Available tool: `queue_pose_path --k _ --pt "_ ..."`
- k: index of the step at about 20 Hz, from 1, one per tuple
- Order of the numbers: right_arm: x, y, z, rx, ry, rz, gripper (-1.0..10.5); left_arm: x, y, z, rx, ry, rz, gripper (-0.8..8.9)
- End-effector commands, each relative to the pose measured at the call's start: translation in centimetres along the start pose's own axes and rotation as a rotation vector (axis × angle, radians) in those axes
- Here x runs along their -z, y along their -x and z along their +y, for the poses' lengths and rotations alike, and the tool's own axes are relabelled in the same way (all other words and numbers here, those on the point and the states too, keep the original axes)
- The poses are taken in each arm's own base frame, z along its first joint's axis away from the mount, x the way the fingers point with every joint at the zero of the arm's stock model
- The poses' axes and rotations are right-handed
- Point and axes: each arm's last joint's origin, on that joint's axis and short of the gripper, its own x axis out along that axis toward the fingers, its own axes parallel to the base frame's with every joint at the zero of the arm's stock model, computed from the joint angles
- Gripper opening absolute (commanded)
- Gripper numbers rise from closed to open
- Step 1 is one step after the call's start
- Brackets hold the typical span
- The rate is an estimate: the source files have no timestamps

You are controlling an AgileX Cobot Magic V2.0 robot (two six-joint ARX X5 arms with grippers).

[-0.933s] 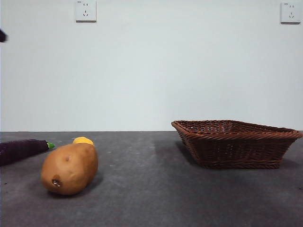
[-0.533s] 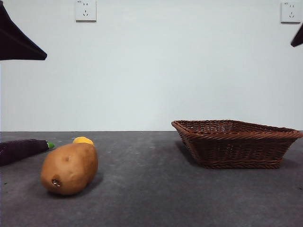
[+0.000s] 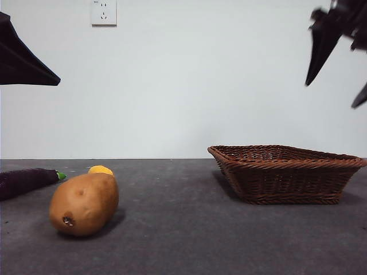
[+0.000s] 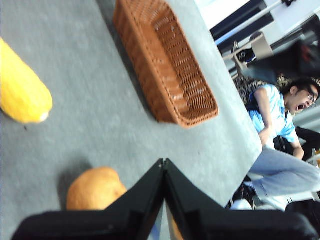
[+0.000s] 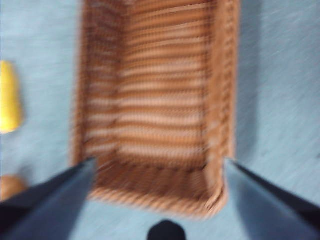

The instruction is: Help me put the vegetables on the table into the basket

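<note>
On the dark table (image 3: 189, 240), nearest of all, the tan potato (image 3: 84, 204) lay on its side. Just behind it peeked the small yellow-orange piece (image 3: 101, 170), and beside that the purple eggplant (image 3: 26, 181) stretched out, its green stem pointing at the yellow piece. Well apart from all three sat the brown wicker basket (image 3: 285, 173), with nothing in it. High above the vegetables hung the left gripper (image 4: 164, 167), its two jaws pressed together, gripping nothing. Over the basket hovered the right gripper (image 5: 159, 167), jaws spread wide and bare, touching nothing either.
</note>
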Motion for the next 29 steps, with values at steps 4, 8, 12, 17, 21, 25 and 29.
queue_pose_path --k 4,8,12,17,21,25,29 --pt "-2.8 -4.8 -1.8 0.051 0.037 0.096 5.7 0.6 -0.1 0.1 -0.004 -0.020 0.046 -0.03" --pt "-4.2 -8.3 -3.1 0.061 0.027 0.128 5.7 0.8 -0.2 0.1 -0.005 -0.008 0.064 -0.03" --pt "-4.4 -11.6 -4.4 0.082 0.027 0.134 5.6 0.9 -0.4 -0.1 0.000 -0.006 0.075 -0.03" --pt "-4.3 -13.6 -5.2 0.081 0.019 0.157 3.1 0.9 -0.5 -0.1 -0.019 -0.010 0.073 -0.03" --pt "-4.2 -14.1 -5.5 0.077 0.013 0.164 -0.1 0.9 -0.5 0.0 -0.047 -0.009 0.067 -0.04" --pt "-4.2 -13.8 -5.4 0.078 0.009 0.157 -0.1 0.8 -0.4 0.0 -0.050 -0.011 0.061 -0.03" --pt "-4.6 -10.9 -5.5 0.072 -0.032 0.117 -0.1 -0.4 0.0 -0.7 -0.111 -0.028 0.029 -0.04"
